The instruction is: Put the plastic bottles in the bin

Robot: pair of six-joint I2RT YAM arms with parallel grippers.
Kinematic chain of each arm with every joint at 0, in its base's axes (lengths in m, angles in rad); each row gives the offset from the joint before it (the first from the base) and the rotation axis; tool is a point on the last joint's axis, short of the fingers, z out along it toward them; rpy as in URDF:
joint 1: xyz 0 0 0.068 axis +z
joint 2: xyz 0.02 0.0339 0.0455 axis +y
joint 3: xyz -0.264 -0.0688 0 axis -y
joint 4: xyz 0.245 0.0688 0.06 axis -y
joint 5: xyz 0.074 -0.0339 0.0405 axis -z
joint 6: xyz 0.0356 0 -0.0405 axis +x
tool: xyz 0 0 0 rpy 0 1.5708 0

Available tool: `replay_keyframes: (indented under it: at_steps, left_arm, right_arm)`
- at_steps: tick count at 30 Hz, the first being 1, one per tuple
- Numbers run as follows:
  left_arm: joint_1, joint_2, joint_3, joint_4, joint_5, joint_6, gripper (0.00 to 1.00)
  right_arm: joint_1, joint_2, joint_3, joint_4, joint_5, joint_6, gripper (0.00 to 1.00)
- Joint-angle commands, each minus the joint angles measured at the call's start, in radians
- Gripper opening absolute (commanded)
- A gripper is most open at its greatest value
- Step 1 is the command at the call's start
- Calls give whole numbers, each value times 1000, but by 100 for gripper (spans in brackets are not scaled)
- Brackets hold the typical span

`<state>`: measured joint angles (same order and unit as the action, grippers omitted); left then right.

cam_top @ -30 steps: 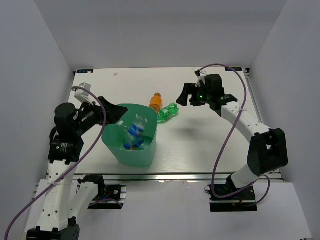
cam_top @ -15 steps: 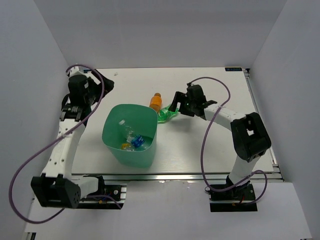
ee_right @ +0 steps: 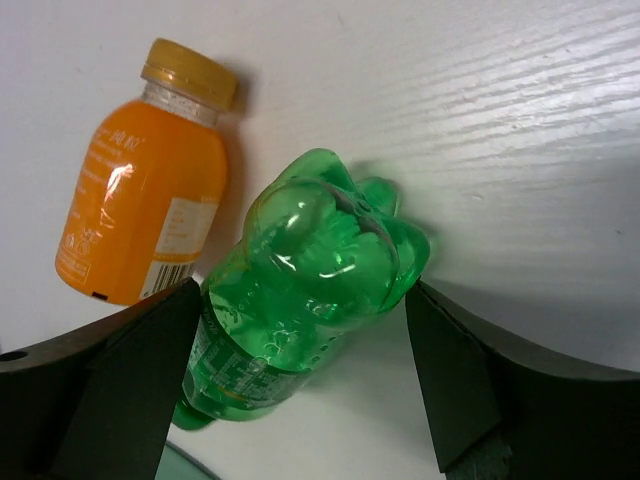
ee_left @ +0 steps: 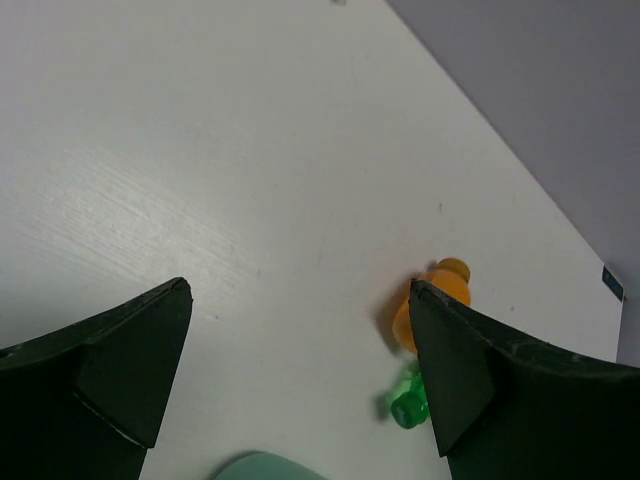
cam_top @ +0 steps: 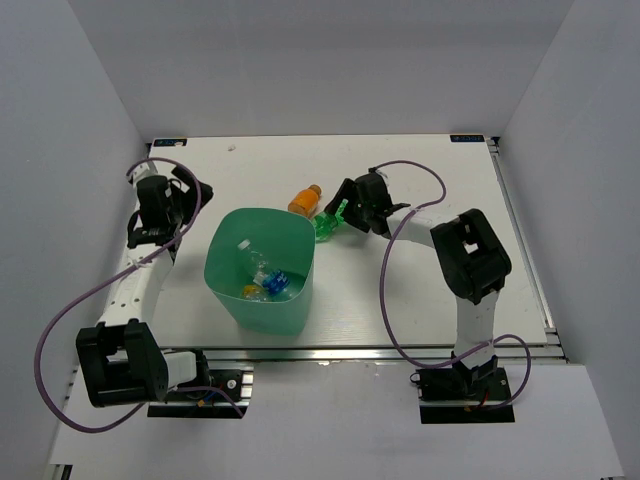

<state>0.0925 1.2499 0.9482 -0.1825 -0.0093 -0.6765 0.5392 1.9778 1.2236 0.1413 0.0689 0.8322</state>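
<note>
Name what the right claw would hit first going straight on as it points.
The right claw most likely meets the green bottle lying between its open fingers; the orange bottle lies off that line.

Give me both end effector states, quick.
Left end effector: open, empty.
Right end effector: open, straddling the green bottle, not gripping.

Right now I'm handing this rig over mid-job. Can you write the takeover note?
Left gripper: jaws open, empty, above the table beside the bin.
Right gripper: jaws open on either side of the lying green bottle, not closed on it.
Orange bottle: lying on the table next to the green one, behind the bin.
Done: several bottles lie in the bin.
Left: close on the green bottle and bin it, then the orange one.
</note>
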Motion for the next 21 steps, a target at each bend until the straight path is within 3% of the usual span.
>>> replay_keyframes:
  at_steps: [1, 8, 12, 13, 16, 21]
  left_arm:
    - [3, -40, -101, 95, 66, -17, 98]
    - [3, 3, -127, 80, 100, 2, 98]
    - [3, -1, -132, 68, 98, 18, 98]
    - [3, -4, -137, 69, 103, 23, 98]
    - [3, -1, -146, 71, 115, 25, 98]
    - [3, 13, -158, 86, 135, 23, 98]
  right_arm:
    - [5, 52, 27, 52, 34, 77, 85]
    - [11, 141, 103, 43, 6, 111, 70]
    - [11, 75, 50, 122, 5, 76, 20]
    - [11, 49, 34, 139, 25, 64, 14]
    - [10, -91, 1, 184, 60, -59, 6]
    - [10, -364, 37, 215, -24, -393, 5]
